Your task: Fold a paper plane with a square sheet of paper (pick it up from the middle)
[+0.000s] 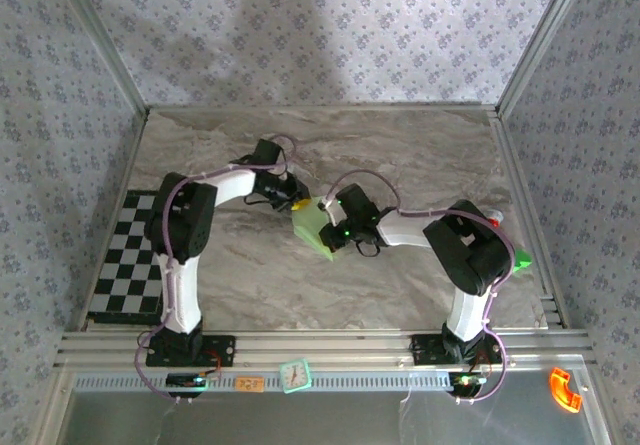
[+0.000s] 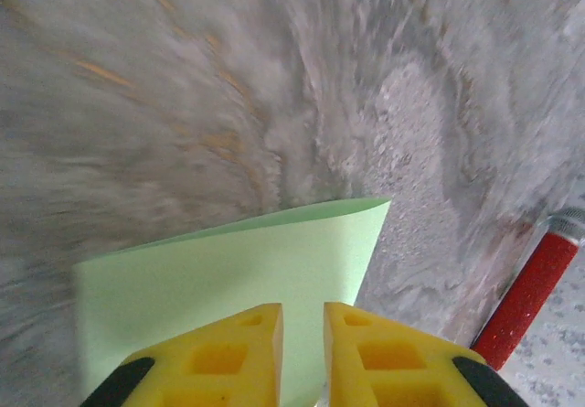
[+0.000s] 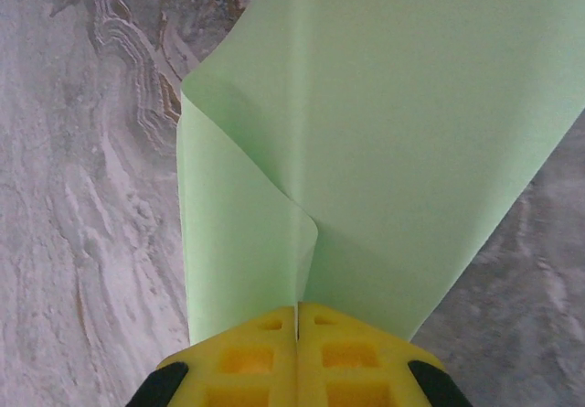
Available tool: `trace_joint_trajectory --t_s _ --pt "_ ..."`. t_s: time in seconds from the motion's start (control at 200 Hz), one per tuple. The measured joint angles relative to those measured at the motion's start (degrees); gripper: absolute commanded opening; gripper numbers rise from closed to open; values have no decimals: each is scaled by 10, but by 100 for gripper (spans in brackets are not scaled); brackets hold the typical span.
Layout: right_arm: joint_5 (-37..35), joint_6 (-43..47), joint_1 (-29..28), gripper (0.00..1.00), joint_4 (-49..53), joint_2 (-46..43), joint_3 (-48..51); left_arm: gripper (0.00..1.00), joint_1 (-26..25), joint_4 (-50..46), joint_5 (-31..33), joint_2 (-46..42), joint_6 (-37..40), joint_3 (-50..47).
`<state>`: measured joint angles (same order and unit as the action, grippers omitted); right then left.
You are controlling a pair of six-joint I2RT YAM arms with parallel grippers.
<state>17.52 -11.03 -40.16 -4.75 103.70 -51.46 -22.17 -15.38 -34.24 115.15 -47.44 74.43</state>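
right wrist view: right tool (image 3: 297, 320) pinches paper (image 3: 393, 105)

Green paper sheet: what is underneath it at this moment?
The marbled table shows all round the square sheet of paper, which the right gripper pinches. The patch directly under the sheet is covered, so it cannot be seen.

Paper (image 2: 228, 279): near edge hidden behind the left end effector (image 2: 303, 311) and cut by the frame bottom; in the right wrist view it runs off the top and right edges. Desk (image 2: 137, 105): blurred at left. Red rod (image 2: 535, 283): cut off at right, identity unclear.
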Motion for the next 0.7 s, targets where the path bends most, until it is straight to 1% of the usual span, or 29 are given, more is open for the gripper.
trace_joint_trajectory --t_s 0.14,0.23,0.475,0.575,0.699 --pt "-43 -56 -23 6 19 11 -26 24 38 16 20 -61 -14 -48" --pt "-61 -91 -28 6 28 14 -33 24 46 26 30 -90 -21 -75" --pt "-89 -138 -25 6 45 25 -56 24 38 81 37 -148 -65 -180" --pt "-92 -142 -24 6 47 30 -62 21 29 103 41 -166 -87 -217" --pt "-92 -143 -24 6 46 31 -63 17 5 139 41 -180 -118 -246"
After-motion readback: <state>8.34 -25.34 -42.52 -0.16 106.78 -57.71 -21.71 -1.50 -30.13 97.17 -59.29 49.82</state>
